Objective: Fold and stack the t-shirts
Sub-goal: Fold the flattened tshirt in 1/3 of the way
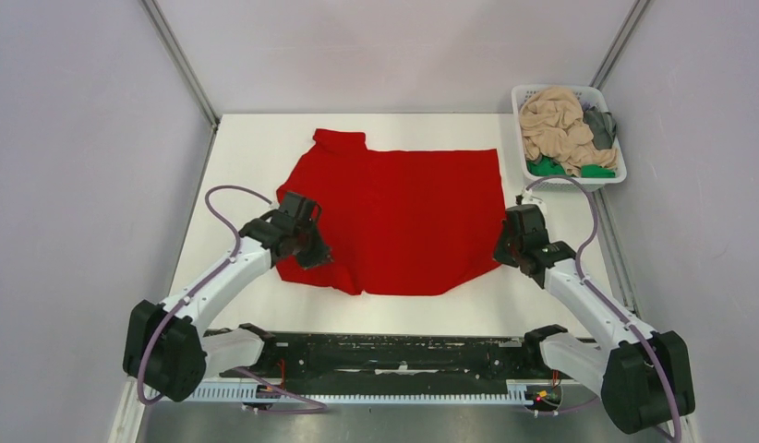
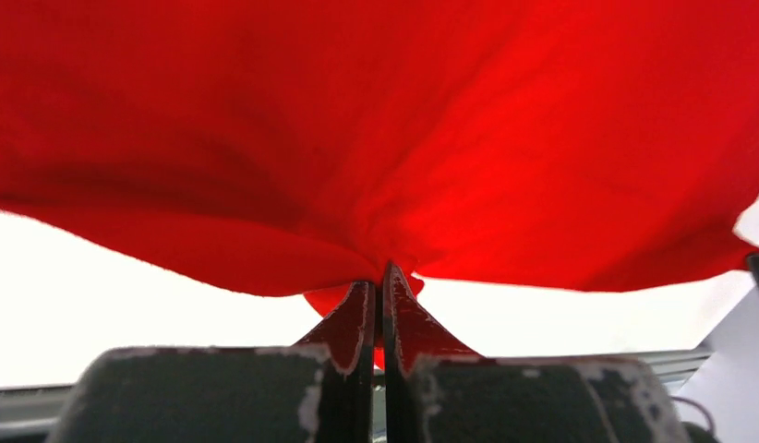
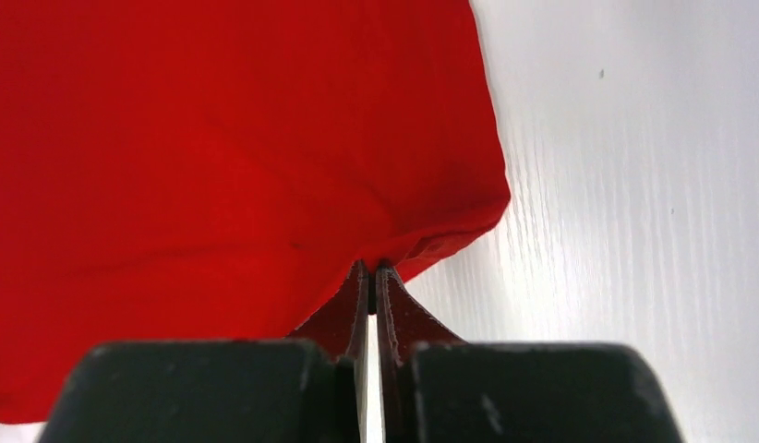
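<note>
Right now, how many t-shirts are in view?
4: the red t-shirt spread on the table; a peach shirt, a grey shirt and a green shirt in the basket, which may hide more.

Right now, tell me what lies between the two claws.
The red t-shirt spans the stretch from left claw to right claw, per the top view.

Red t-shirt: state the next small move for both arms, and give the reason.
Probably raise both grippers together and carry the near edge over toward the far edge. The left gripper and the right gripper are each shut on the near edge of the red t-shirt, one toward each end. The rest lies spread flat on the table, so a half fold looks ready.
</note>
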